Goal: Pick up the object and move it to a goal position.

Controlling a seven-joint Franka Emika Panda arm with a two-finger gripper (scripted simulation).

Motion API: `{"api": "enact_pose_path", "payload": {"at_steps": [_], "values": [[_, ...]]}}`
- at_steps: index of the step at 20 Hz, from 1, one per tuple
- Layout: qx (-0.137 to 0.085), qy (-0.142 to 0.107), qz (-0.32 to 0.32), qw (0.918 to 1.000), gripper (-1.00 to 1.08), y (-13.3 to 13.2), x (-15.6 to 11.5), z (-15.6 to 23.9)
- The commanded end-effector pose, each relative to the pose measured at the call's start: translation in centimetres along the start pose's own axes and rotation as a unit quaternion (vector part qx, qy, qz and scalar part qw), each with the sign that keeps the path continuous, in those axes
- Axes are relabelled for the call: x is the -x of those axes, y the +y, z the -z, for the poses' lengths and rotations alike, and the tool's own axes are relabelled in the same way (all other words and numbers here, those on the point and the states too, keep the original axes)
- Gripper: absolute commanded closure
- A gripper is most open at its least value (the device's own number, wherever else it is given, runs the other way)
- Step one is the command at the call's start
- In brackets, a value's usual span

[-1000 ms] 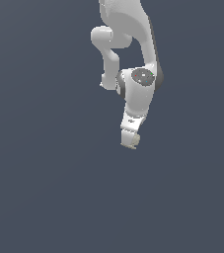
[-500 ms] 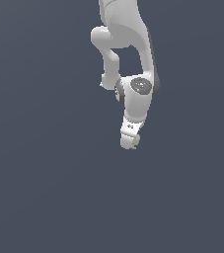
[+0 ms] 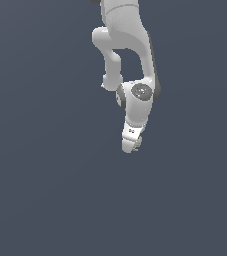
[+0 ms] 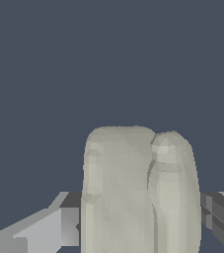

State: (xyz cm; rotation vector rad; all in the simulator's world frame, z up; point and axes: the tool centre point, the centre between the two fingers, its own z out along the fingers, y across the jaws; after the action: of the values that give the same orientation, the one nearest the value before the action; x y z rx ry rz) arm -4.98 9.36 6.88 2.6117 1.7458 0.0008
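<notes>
The object (image 4: 133,188) is a pale beige-olive lumpy block that fills the space between my fingers in the wrist view. One grey finger (image 4: 64,222) lies against one flank and the other finger (image 4: 217,215) against the opposite flank. My gripper (image 4: 140,217) looks shut on it. In the exterior view the white arm reaches down the picture and the gripper (image 3: 130,146) points downward. Only a small beige sliver of the object (image 3: 138,142) shows at the hand's edge, on the exterior view's right.
A plain dark grey-blue surface (image 3: 45,190) fills both views. Apart from the arm's white links and the round wrist joint (image 3: 141,92), nothing else shows.
The wrist has sunk slightly, and the hand looks about as wide as a second ago. The gripper tip has shifted slightly down the picture and toward the exterior view's left.
</notes>
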Motion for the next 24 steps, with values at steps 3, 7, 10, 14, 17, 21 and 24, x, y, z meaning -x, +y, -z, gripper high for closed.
{"api": "enact_pose_path", "payload": {"at_steps": [3,7,10,14,17,21,24], "values": [[0.0,0.0,0.0,1.0,1.08,0.0,0.0,-0.1],[0.0,0.0,0.0,1.0,1.08,0.0,0.0,0.0],[0.0,0.0,0.0,1.0,1.08,0.1,0.1,0.3],[0.0,0.0,0.0,1.0,1.08,0.6,0.4,1.5],[0.0,0.0,0.0,1.0,1.08,1.1,0.7,2.9],[0.0,0.0,0.001,1.0,1.08,2.2,1.4,5.7],[0.0,0.001,0.001,1.0,1.08,3.2,2.1,8.3]]}}
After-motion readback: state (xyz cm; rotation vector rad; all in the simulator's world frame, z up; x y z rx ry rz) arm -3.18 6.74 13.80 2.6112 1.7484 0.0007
